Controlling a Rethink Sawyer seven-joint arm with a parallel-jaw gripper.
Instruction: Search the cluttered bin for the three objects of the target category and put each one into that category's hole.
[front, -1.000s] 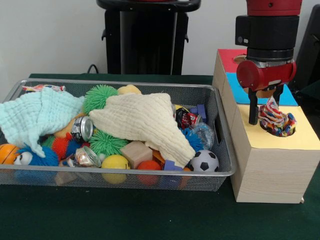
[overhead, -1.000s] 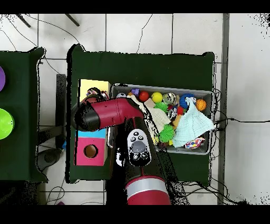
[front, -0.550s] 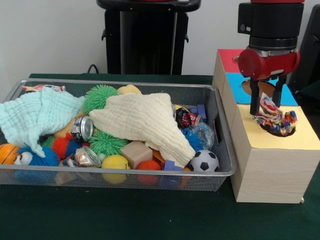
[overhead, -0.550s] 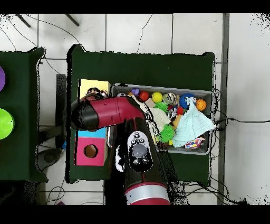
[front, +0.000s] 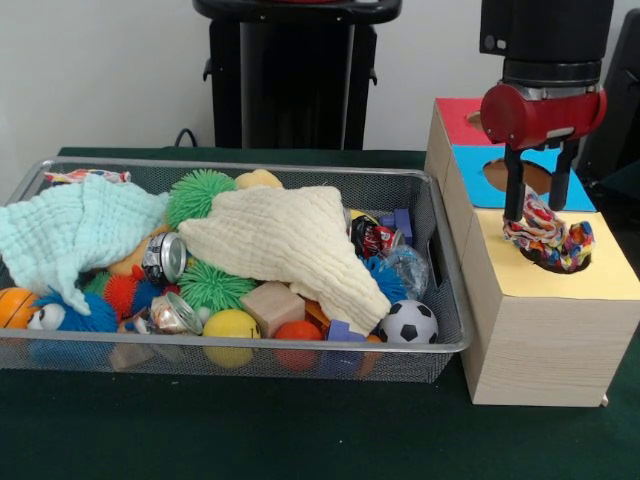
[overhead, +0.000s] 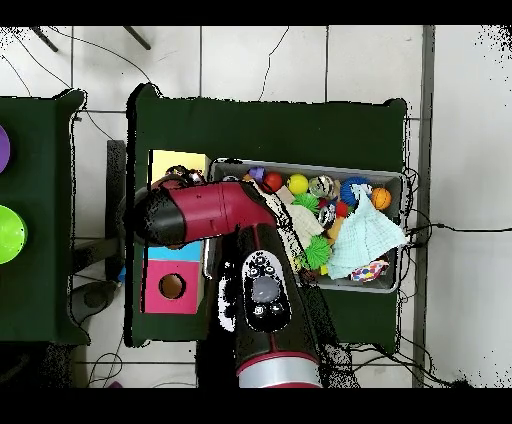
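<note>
In the wire bin (front: 452, 330) at the front, cloths and balls lie untouched. Beside it, on the wooden sorting box (front: 540, 340), the multicoloured crumpled item (front: 548, 238) sits in the yellow section's hole (half sunk, its top poking up). The gripper (front: 538, 212) stands over it, jaws spread either side of the item's tip, gripping nothing. The drop looks done; next comes a lift clear and a search of the bin
</note>
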